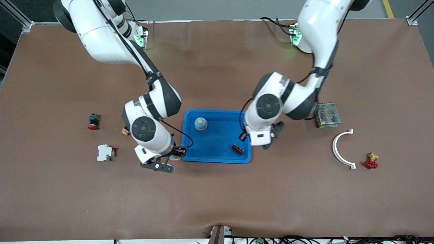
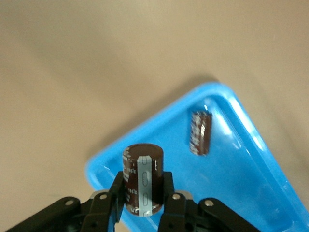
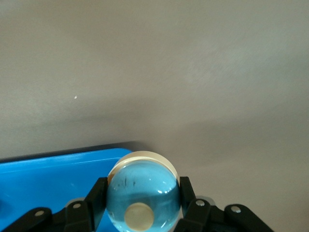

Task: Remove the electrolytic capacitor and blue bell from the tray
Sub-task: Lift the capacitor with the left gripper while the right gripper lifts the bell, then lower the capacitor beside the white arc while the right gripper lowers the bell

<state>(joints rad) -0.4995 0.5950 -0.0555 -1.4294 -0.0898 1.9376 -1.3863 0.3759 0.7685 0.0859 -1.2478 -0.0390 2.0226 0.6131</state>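
Observation:
A blue tray (image 1: 217, 142) lies mid-table. In it stand a blue bell with a wooden knob (image 1: 200, 124) and a dark capacitor (image 1: 237, 149), which lies on its side and also shows in the left wrist view (image 2: 200, 133). My left gripper (image 1: 244, 136) is shut on a second brown capacitor (image 2: 142, 164), held upright over the tray's edge (image 2: 104, 166) at the left arm's end. My right gripper (image 1: 173, 155) is shut on a second blue bell (image 3: 142, 191) over the tray's corner (image 3: 58, 169) at the right arm's end.
A red push button (image 1: 93, 121), a white circuit breaker (image 1: 105, 152) and a small orange part (image 1: 125, 131) lie toward the right arm's end. A metal power supply (image 1: 327, 114), a white curved piece (image 1: 341, 149) and a red-handled brass valve (image 1: 371, 161) lie toward the left arm's end.

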